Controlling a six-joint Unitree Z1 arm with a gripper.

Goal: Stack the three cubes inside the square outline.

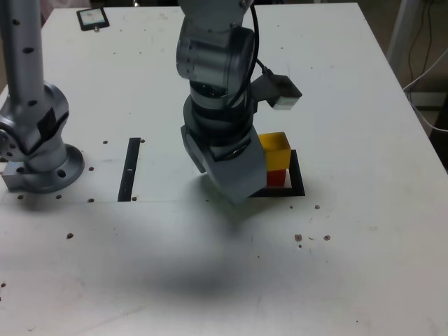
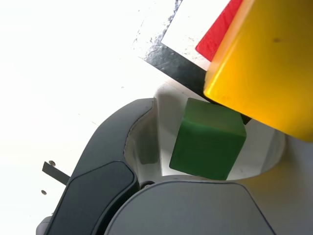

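So the yellow block is sitting on top of the red one, and the red one is down inside the square outline. That's in the middle part of the white table, well in from the far edge and a fair bit short of the exterior view's right edge. The gripper is down just beside the stack, on the exterior view's left of it, and covers part of both blocks and part of the outline.

The green block only shows up in the wrist view. It's in the space between the jaws, close to the black tape, with the yellow block looming big over that corner of the picture. The jaws are open, with a bit of pale gap showing between the green one and the curved jaw. Can't tell if the other side is touching it, and I can't see a firm grip on anything.

Rest of the table: there's a straight black strip between the arm's base and the gripper, plus a small dark-framed gadget up near the far corner on the exterior view's left. Little brown specks are dotted around too.
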